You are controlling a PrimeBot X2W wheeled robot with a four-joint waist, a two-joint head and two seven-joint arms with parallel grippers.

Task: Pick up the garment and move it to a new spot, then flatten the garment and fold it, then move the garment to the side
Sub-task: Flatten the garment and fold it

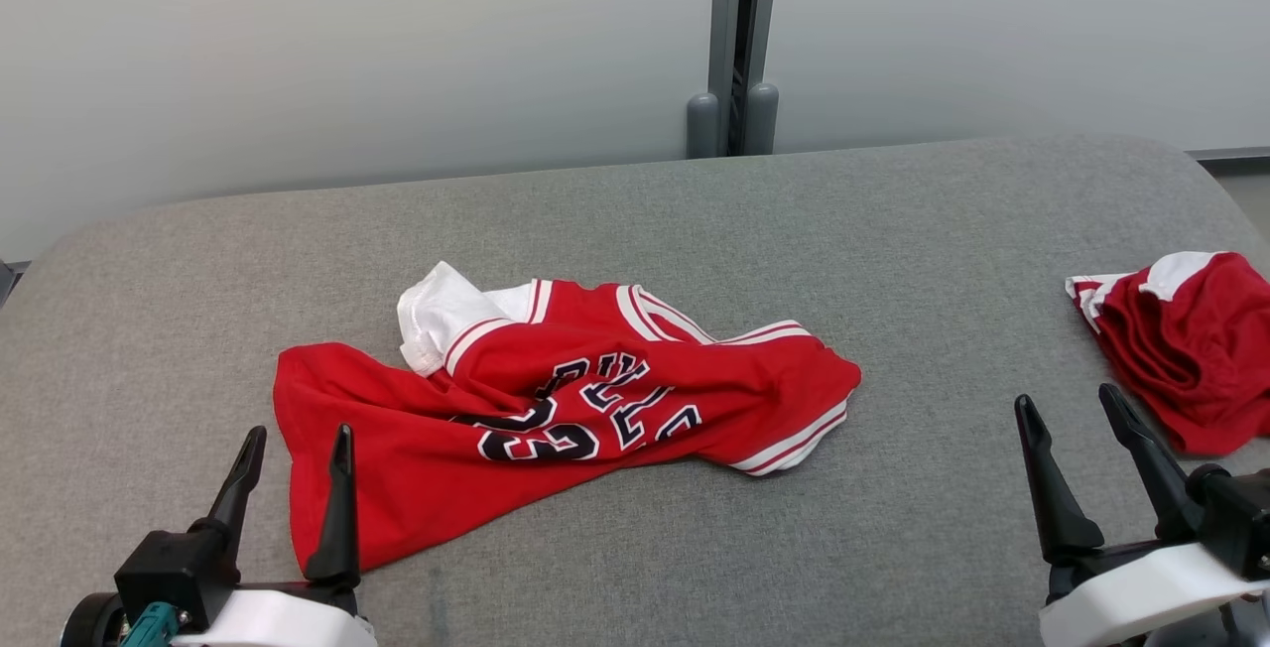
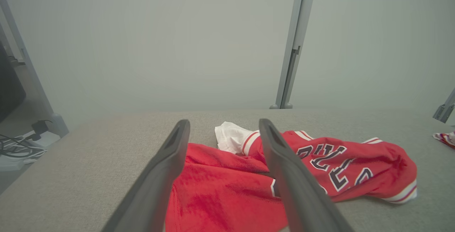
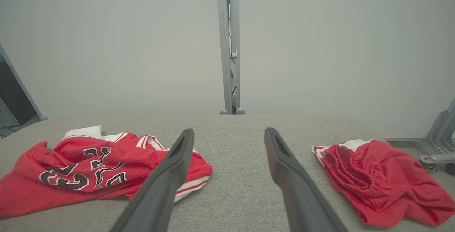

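The crumpled red basketball jersey with white trim [image 1: 556, 409] lies in the middle of the soft grey tabletop [image 1: 893, 230]. The left fingers [image 1: 339, 498] and right fingers [image 1: 1047, 478] are spread apart and hold nothing. I think flattening comes next: each side must grab an edge and pull it smooth.

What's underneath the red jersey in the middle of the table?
The jersey rests on the grey padded surface; its crumpled folds cover anything directly beneath.
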